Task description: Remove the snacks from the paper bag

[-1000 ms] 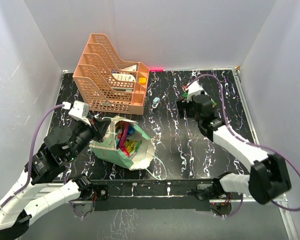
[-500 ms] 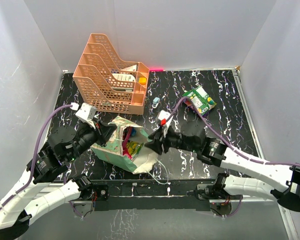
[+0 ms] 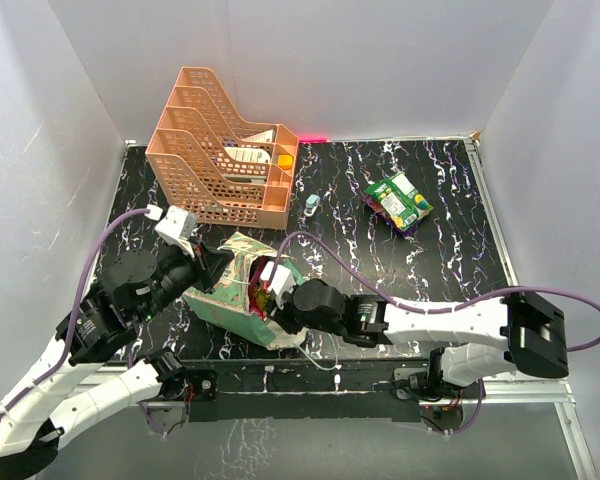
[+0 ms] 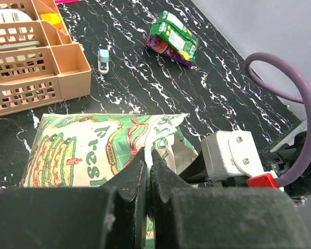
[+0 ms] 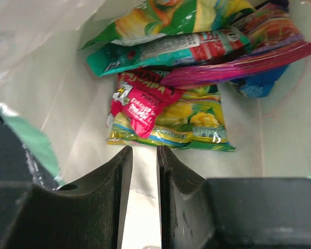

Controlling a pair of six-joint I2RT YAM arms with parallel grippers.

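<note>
Entry: two snack packets have been set far right on the tabletop (image 3: 460, 240). Right gripper (image 5: 144, 155) has been returned into the paper bag (image 3: 230, 295), narrowly parted, empty. Remaining snacks (image 5: 166, 122) are still inside. Left gripper (image 4: 147, 155) is kept pinched on the rim.

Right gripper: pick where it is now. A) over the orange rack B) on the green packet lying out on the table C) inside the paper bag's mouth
C: cream walls of the paper bag surround the right gripper, with snacks just ahead.
</note>
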